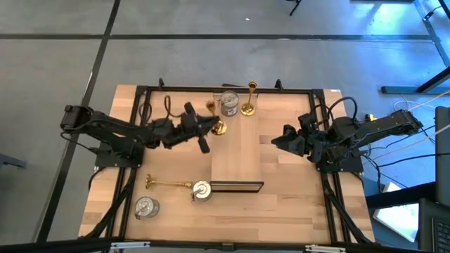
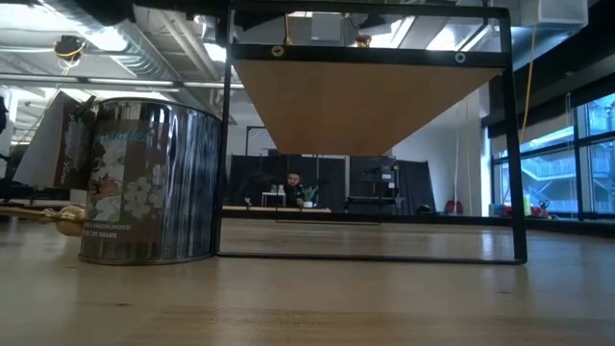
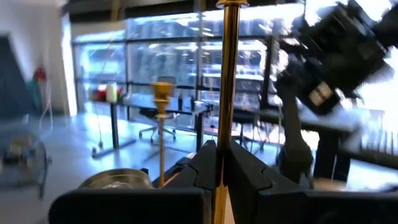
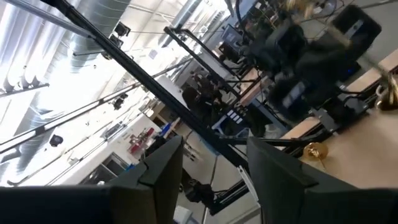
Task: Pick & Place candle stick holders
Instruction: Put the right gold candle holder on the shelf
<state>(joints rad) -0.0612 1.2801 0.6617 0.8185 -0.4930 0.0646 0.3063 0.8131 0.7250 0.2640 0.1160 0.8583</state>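
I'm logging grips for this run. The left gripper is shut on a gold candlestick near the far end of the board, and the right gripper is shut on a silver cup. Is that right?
Not quite. The left gripper is shut on a gold candlestick, as the left wrist view shows. But the right gripper holds nothing: the right wrist view shows its fingers apart with only the room between them.

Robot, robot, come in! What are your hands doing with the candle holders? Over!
Left gripper shut on gold candlestick by the wooden board. Right gripper open, empty, waiting at the right. Nothing in the way.
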